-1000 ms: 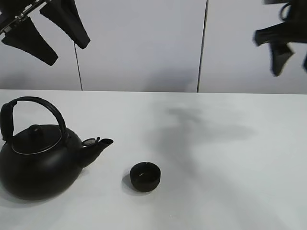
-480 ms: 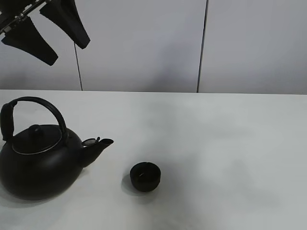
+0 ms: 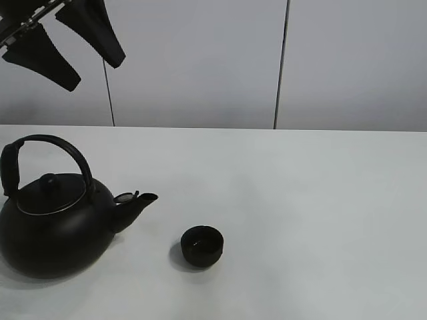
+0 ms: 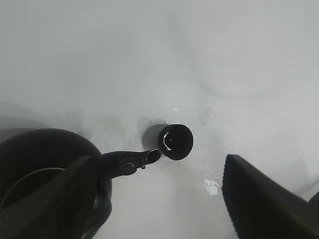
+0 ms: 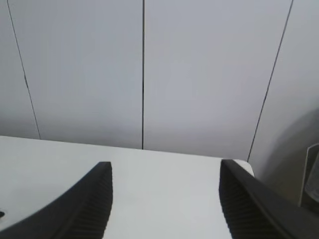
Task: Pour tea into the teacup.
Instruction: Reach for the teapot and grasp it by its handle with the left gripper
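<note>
The small matte-black teacup [image 3: 202, 246] stands on the white table [image 3: 320, 213], with a faint sheen inside; it also shows in the left wrist view [image 4: 175, 141]. The big black kettle [image 3: 57, 223] with arched handle stands to its left, spout [image 3: 137, 205] pointing at the cup; the left wrist view shows the kettle [image 4: 47, 169] too. No stream of tea shows. My left gripper [image 3: 67, 40] hangs open and empty high above the kettle; its fingers [image 4: 259, 204] frame the left wrist view. My right gripper [image 5: 164, 199] is open and empty, out of the exterior view, facing the wall.
Grey wall panels [image 3: 200, 60] rise behind the table's far edge. In the right wrist view the table's corner [image 5: 239, 164] shows, with a grey object [image 5: 311, 179] beyond it.
My right gripper, at the upper right of the exterior view one second ago, has moved out of that view, and its shadow on the table is gone. Kettle, cup and left gripper have not moved.
</note>
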`<state>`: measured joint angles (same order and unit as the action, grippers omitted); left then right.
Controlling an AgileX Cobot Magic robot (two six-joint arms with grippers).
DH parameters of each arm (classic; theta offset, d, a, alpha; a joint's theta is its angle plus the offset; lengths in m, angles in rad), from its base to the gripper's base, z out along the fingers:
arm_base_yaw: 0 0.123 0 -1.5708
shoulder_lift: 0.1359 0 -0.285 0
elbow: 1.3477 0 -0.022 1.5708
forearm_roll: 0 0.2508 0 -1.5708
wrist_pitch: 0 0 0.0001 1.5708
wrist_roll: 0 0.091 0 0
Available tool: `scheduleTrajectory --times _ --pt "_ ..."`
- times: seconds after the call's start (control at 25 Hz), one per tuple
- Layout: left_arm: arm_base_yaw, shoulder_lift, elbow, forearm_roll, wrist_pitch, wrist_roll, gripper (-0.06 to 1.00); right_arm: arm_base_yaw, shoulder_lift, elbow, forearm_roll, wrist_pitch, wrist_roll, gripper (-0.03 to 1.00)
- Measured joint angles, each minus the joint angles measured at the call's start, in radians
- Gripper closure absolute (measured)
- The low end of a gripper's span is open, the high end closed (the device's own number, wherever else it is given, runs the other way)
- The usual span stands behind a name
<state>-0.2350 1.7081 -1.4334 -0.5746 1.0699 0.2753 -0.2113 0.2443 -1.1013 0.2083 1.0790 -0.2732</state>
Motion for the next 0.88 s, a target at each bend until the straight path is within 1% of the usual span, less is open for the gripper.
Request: scheduleTrajectory --times 0.08,0.2,0.28,0.44,0.6,0.8,0.88 --pt "0.0 0.0 0.0 0.0 0.0 0.0 0.43 0.009 -0.105 0.095 -0.04 0.005 0.034 0.54" --pt "0.0 0.0 0.0 0.0 0.0 0.0 0.43 0.015 -0.198 0.223 -0.11 0.028 0.109 0.54" --pt "0.0 0.0 0.0 0.0 0.0 0.0 0.43 0.027 -0.229 0.303 -0.146 0.044 0.155 0.54" --pt "0.0 0.0 0.0 0.0 0.0 0.0 0.43 0.078 -0.254 0.429 -0.193 0.07 0.209 0.54" --pt "0.0 0.0 0.0 0.0 0.0 0.0 0.43 0.111 -0.256 0.515 -0.201 0.068 0.24 0.54" --pt "0.0 0.0 0.0 0.0 -0.001 0.0 0.43 0.111 -0.256 0.607 -0.19 0.022 0.246 0.54" --pt "0.0 0.0 0.0 0.0 -0.001 0.0 0.43 0.111 -0.256 0.627 -0.183 0.019 0.246 0.54"
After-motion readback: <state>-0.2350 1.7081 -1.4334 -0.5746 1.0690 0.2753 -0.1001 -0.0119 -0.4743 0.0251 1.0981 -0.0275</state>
